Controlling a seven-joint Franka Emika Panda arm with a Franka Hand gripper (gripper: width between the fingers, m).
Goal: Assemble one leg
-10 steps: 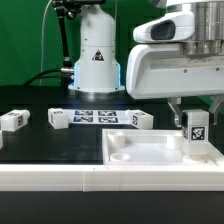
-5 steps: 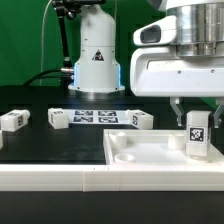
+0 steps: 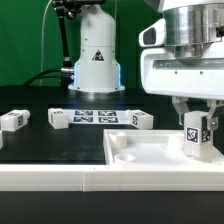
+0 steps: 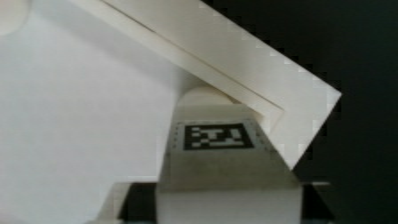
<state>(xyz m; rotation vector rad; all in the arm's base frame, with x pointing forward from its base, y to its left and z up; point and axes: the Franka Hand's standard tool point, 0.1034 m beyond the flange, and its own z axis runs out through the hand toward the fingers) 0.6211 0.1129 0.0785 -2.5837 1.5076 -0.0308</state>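
The exterior view has bright, even light; the white panel (image 3: 160, 150) nearly washes out against the dark bench (image 3: 50, 145). In the wrist view the leg (image 4: 222, 170) and its tag look blurred.

Five legs (image 3: 196, 133) (image 3: 140, 120) (image 3: 58, 119) (image 3: 10, 120); one white panel (image 3: 130, 160); one marker board (image 3: 97, 116)

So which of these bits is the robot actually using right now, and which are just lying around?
In use:
- the leg, gripped upright by the end effector
- the white panel under it

Lying about:
- four loose posts on the dark table
- the marker board, lying flat among them
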